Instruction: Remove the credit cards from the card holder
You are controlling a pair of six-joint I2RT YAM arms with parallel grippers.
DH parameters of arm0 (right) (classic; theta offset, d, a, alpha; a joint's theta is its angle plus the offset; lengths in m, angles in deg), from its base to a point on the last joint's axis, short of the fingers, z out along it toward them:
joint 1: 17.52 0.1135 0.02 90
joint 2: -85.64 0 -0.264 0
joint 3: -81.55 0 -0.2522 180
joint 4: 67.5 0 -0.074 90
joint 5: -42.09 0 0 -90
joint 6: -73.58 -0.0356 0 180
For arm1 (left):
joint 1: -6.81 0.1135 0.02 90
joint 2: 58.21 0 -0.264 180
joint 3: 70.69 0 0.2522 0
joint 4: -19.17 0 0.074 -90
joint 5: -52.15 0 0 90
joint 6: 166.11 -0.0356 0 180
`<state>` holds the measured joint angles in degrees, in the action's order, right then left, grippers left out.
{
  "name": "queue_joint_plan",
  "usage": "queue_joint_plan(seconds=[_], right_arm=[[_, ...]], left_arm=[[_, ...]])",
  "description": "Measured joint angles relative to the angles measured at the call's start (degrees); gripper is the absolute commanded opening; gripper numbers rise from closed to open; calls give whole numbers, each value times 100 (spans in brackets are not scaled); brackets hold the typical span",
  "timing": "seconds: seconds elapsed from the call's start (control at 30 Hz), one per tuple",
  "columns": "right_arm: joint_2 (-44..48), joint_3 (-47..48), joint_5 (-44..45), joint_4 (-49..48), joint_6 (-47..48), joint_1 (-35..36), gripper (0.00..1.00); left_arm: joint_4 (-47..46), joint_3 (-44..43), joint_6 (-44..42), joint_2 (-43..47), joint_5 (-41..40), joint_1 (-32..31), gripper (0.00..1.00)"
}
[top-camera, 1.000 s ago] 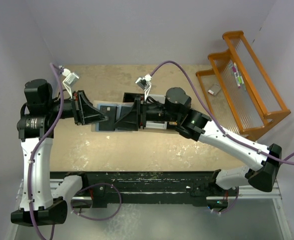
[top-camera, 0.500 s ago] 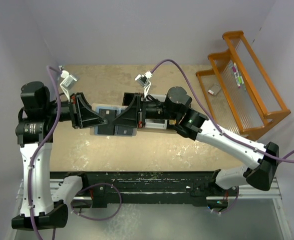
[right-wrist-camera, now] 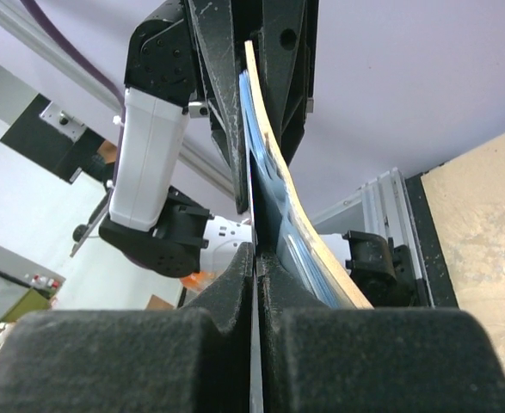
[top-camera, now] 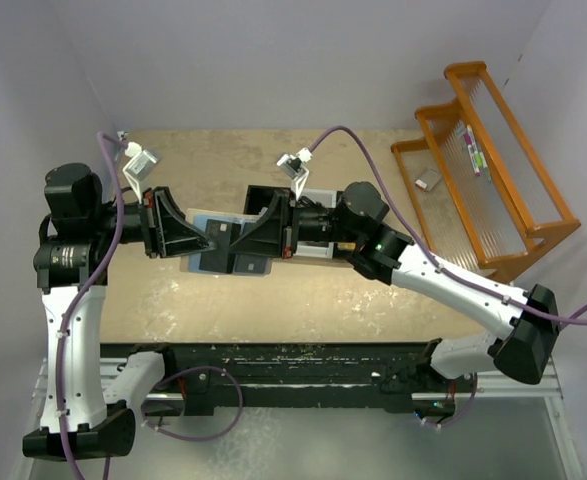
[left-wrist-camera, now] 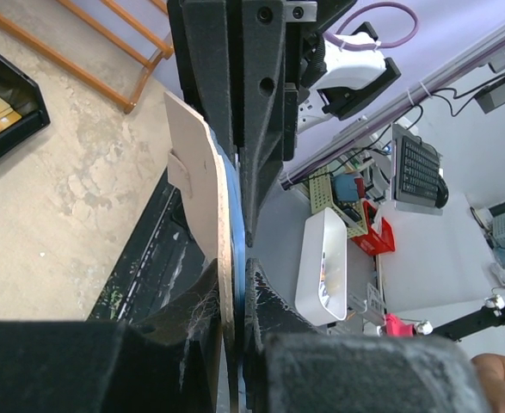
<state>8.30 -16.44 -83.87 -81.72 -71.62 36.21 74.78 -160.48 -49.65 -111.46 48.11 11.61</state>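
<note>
Fingers of the right gripper (right-wrist-camera: 254, 254) were pressed together on a thin dark blue sheet (right-wrist-camera: 265, 202) inside the card holder (right-wrist-camera: 312, 237); whether card or pocket leaf could not be told. Opposite, the left gripper (left-wrist-camera: 235, 288) was clamped on the holder's tan cover, holding it off the table (top-camera: 303, 300), left of centre. Just beyond, a black tray (left-wrist-camera: 11, 103) held tan pieces. Far right, an orange rack (top-camera: 513, 150) carried a pink-and-green stick (top-camera: 473, 150) and a small grey item (top-camera: 428, 180).

place: robotics lab | evidence: lavender-walled test booth (top-camera: 273, 60); keyboard (left-wrist-camera: 417, 172), white bin (left-wrist-camera: 321, 258) on benches beyond
</note>
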Motion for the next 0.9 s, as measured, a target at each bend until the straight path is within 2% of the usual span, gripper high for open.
queue_joint_plan(seconds=[0.1, 0.17, 0.27, 0.3, 0.37, 0.53, 0.6, 0.7, 0.9], right_arm=[[74, -127, -254, -111, -76, -122, 19], [98, -160, -398, -136, -111, -173, 21], [101, -164, -492, -175, -133, -179, 17], [98, -164, -529, -179, -136, -179, 18], [98, -164, -566, -179, -149, -179, 31], [81, -164, -640, -291, -271, -179, 39], [70, -164, -675, -356, -321, -179, 38], [4, -162, -704, -490, -400, -179, 31], [-160, -162, -704, -662, -590, -179, 6]], left_arm=[[-24, 0, 17, -4, 33, 2, 7], [-44, 0, 42, -4, 52, 7, 6], [-59, 0, 59, -17, 81, 7, 5], [-61, 0, 63, -20, 90, 7, 5], [-61, 0, 101, -20, 118, 7, 4], [-68, 0, 103, -22, 109, 7, 4], [-70, 0, 103, -24, 109, 7, 4], [-70, 0, 103, -26, 109, 7, 4], [-83, 0, 105, -26, 111, 7, 4]])
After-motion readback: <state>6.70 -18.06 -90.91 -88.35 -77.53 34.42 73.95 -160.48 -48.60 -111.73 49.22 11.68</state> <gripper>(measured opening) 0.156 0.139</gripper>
